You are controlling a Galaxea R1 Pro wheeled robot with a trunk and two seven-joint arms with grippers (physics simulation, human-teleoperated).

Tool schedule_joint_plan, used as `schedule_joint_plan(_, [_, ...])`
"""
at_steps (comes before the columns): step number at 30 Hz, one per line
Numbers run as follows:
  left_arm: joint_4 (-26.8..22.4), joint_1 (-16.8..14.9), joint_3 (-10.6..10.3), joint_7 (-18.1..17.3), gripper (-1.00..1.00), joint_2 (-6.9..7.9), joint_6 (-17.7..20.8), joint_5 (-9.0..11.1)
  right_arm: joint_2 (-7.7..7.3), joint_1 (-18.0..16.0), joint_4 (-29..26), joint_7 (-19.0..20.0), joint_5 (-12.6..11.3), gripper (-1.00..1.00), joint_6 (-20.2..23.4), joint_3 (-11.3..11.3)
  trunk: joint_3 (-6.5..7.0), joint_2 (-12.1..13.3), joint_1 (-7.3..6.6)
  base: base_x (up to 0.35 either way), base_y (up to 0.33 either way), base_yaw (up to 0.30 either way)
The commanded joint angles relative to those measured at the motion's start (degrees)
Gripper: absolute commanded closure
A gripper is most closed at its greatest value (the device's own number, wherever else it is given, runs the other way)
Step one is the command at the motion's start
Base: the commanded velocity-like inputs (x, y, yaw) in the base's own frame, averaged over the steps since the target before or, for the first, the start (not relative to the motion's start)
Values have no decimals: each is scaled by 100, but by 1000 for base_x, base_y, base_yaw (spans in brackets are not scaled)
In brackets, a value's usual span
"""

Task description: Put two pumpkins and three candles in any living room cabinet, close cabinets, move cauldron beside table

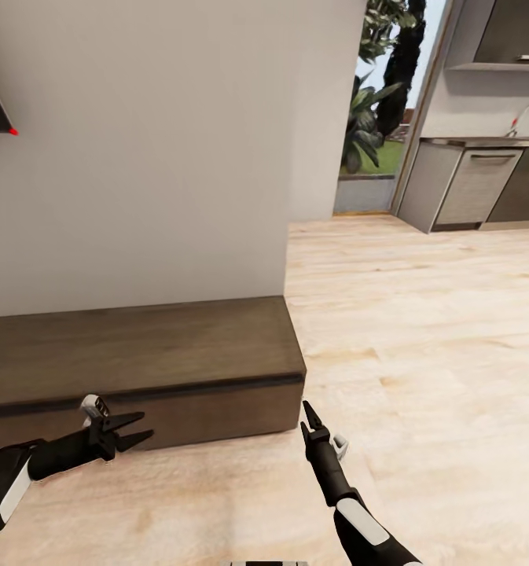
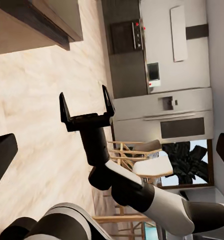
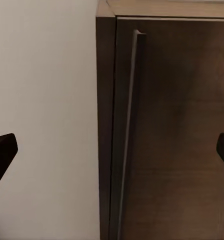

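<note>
Dark-brown cabinet [image 1: 138, 369] front closed; left gripper [image 1: 134, 432] and right gripper [image 2: 87, 105] spread, empty.

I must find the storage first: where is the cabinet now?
In the head view the cabinet stands low at the left against the white wall, just beyond both grippers.

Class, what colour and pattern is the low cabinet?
Dark brown wood grain cabinet, clearest in the head view.

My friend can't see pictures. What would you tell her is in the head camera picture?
A long, low dark-brown cabinet sits closed against a white wall, on a pale wood floor. Two black robot grippers hover in front of it, both open and empty: the left gripper by its front, the right gripper near its end. A kitchen shows far behind.
</note>
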Motion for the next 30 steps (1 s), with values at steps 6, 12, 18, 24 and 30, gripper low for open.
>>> schedule_joint_plan(6, [0, 0, -2, -21, -100, 2, 61, 13, -4, -5, 13, 18, -51, -100, -44, 48, -5, -2, 1, 225, 178, 0])
schedule_joint_plan(12, [0, 0, -2, -21, -100, 2, 61, 16, -4, -7, 15, 18, -51, -100, -44, 48, -5, -2, 1, 174, 55, 0])
schedule_joint_plan(18, [1, 4, -2, -21, -100, 2, 61, 21, -4, -6, 15, 18, -51, -100, -44, 48, -5, -2, 1, 119, 40, 0])
schedule_joint_plan(24, [18, 14, -2, -21, -100, 2, 61, 27, -4, -7, 15, 18, -51, -100, -44, 48, -5, -2, 1, 10, 3, 0])
schedule_joint_plan(30, [17, 23, 1, -21, -100, 2, 61, 32, -4, -6, 15, 18, -51, -100, -44, 48, -5, -2, 1, 0, 0, 0])
